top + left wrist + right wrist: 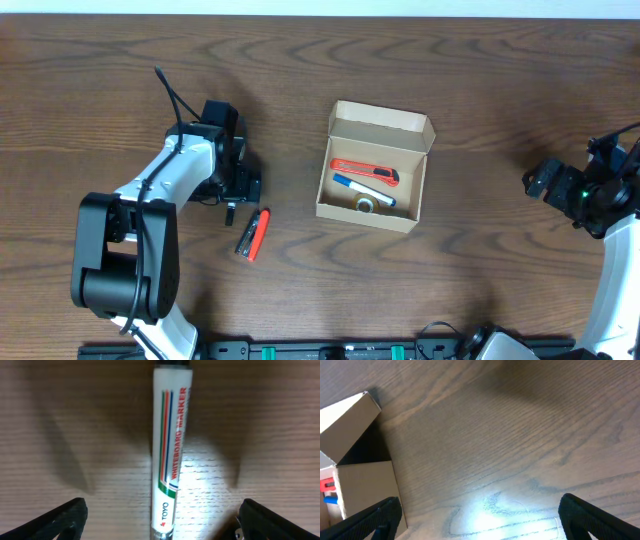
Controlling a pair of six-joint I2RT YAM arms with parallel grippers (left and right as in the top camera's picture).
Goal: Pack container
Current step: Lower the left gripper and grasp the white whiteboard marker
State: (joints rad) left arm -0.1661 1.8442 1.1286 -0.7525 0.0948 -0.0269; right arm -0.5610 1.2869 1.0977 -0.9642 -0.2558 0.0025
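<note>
Judging by the open container mid-table — holding a cutter, blue marker, tape roll — mostly packed. Left to load: red stapler, plus whiteboard marker, ungripped inside the wide-open left gripper; right gripper open too, empty.

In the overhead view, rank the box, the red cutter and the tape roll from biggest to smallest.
Largest: box.
Middle: red cutter.
Smallest: tape roll, though it is partly hidden inside the box.

dark wood-grain table, bright glare patches
</note>
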